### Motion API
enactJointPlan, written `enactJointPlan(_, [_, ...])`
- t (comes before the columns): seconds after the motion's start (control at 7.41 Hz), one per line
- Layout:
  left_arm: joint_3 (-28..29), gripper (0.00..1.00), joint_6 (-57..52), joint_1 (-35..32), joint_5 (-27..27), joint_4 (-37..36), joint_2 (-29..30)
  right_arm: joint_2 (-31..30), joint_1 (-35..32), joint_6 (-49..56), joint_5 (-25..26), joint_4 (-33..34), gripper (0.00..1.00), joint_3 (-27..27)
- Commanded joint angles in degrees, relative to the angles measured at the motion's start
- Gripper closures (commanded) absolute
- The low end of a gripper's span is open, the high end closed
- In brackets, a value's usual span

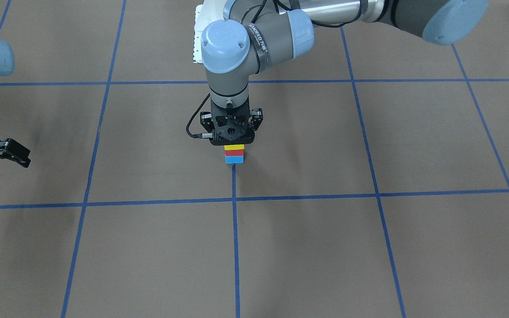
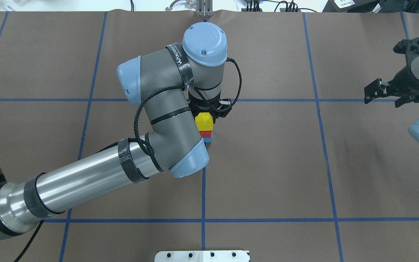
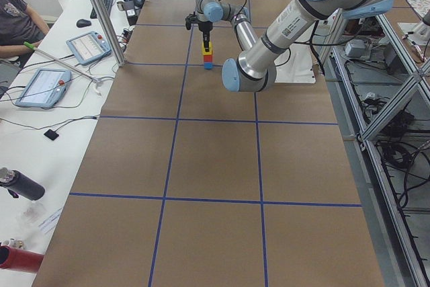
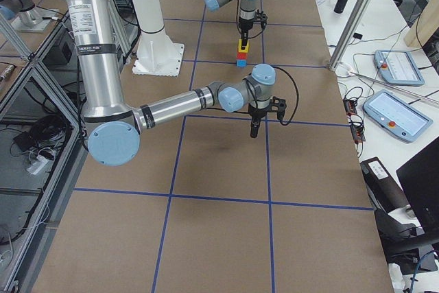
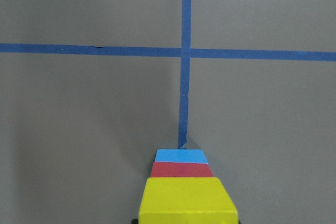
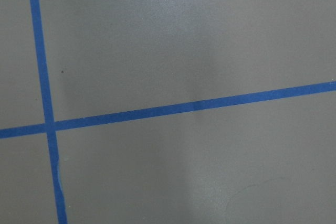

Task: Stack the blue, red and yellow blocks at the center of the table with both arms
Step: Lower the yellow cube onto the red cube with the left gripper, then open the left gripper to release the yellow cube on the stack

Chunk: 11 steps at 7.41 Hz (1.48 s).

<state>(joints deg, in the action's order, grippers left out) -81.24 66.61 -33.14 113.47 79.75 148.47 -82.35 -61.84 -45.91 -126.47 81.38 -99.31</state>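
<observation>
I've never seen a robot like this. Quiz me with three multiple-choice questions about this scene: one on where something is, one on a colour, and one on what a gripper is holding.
1. Where does the stack stand?
A) under the left gripper, at the centre
B) on the white side bench
C) at the table's edge

2. Which colour is on top?
A) blue
B) red
C) yellow

3. What does the right gripper hold?
A) a block
B) nothing
C) a cable

Answers:
1 A: the left arm reaches in and its gripper sits directly over the blocks.
2 C: the yellow block tops the red block, with the blue block at the bottom.
3 B: it hangs off to the side with nothing between its fingers.
</observation>
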Motion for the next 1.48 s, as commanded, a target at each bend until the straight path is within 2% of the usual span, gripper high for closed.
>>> enactJointPlan(0.0, [-0.06,1.00,0.01,0.09,0.00,-0.03,-0.02,0.00,0.05,-0.06,0.00,0.01,0.00,0.08])
enactJointPlan(1.21, [-0.50,1.00,-0.17,0.01,0.00,0.06,-0.20,0.09,0.06,0.03,0.00,0.01,0.00,0.60])
enactJointPlan(1.35, [-0.59,0.86,-0.17,0.01,0.00,-0.03,-0.20,0.09,0.06,0.11,0.09,0.01,0.00,0.69])
